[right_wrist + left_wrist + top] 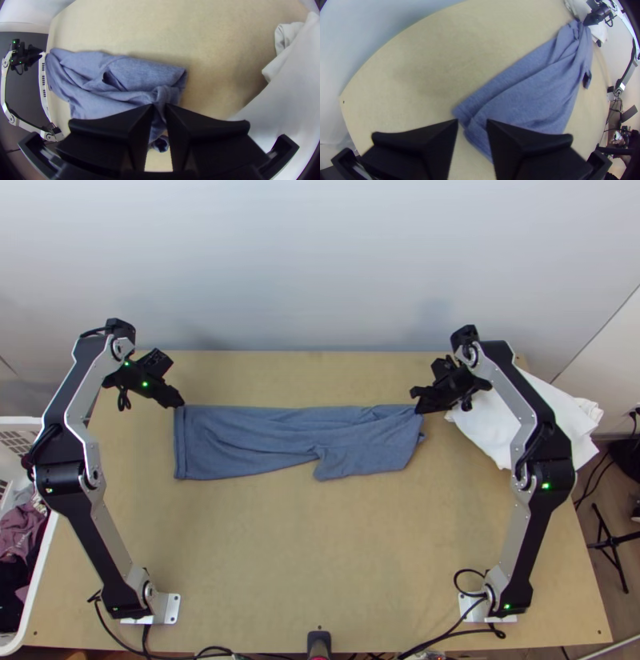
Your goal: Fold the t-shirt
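So, the bench (320,548) is a plain light wood top with a few small dark holes near the edges, and its far side sits right by a smooth pale wall (320,260). The blue t-shirt (240,440) lies across the far half in a long folded strip, kinda rumpled. Right pincer (417,405) is clamped on the shirt near its far right corner, with creases running out from there. Left pincer (180,403) is at the far left corner, fingers apart, with shirt visible in the gap. There's a bunched white cloth (552,420) at the far right, spilling past the bench's side. Off to the left is a white laundry basket (42,560) with dark and mauve clothes (18,534) in it, and over on the right, some black stand legs (610,542) on a brownish floor (628,612). Black cables (455,578) loop around the near edge.
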Robot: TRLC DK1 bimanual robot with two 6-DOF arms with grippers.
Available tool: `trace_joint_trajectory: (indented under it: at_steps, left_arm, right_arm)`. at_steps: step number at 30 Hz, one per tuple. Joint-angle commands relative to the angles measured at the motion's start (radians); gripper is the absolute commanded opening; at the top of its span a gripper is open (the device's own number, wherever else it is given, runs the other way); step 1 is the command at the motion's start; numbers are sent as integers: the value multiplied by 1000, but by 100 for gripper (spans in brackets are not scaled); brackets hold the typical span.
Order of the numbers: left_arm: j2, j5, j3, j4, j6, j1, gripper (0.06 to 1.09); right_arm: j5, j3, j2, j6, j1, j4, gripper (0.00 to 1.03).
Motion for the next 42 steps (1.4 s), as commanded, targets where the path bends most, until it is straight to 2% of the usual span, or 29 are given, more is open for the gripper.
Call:
trace_joint_trajectory:
  at_steps: [1,6,10,16,18,21,22,25,28,30,36,38,42]
  left_arm:
    - [15,-12,7,17,-46,-9,105]
    - [-10,-13,53,35,-103,-22,105]
    - [-36,-13,134,-23,-172,-19,105]
    - [-131,60,54,-104,-319,-10,105]
    - [-149,59,-1,-120,-325,-10,104]
    - [-180,80,-58,-150,-368,-9,104]
    - [-185,112,-68,-161,-385,-9,103]
    - [-183,118,-79,-175,-408,-7,103]
    - [-180,115,-96,-170,-415,4,100]
    - [-177,115,-97,-158,-425,19,98]
    - [-159,122,-162,-110,-454,61,98]
    - [-145,161,-182,-104,-451,84,98]
    - [-122,178,-208,-90,-437,113,98]
  right_arm:
    - [1,22,39,-5,4,0,44]
    - [3,22,11,-22,3,-14,67]
    - [3,23,-56,-75,4,-69,86]
    - [1,23,-184,-104,1,-112,88]
    - [1,22,-207,-129,6,-144,87]
    - [0,0,-222,-216,36,-232,86]
    - [0,-18,-231,-242,47,-238,79]
    - [-31,-35,-247,-281,62,-236,63]
    - [-97,-35,-253,-308,81,-207,33]
    - [-120,-51,-253,-330,98,-170,20]
    - [-161,-61,-193,-330,165,-126,3]
    - [-161,-51,-162,-328,193,-104,3]
    - [-163,9,-73,-324,243,-75,3]
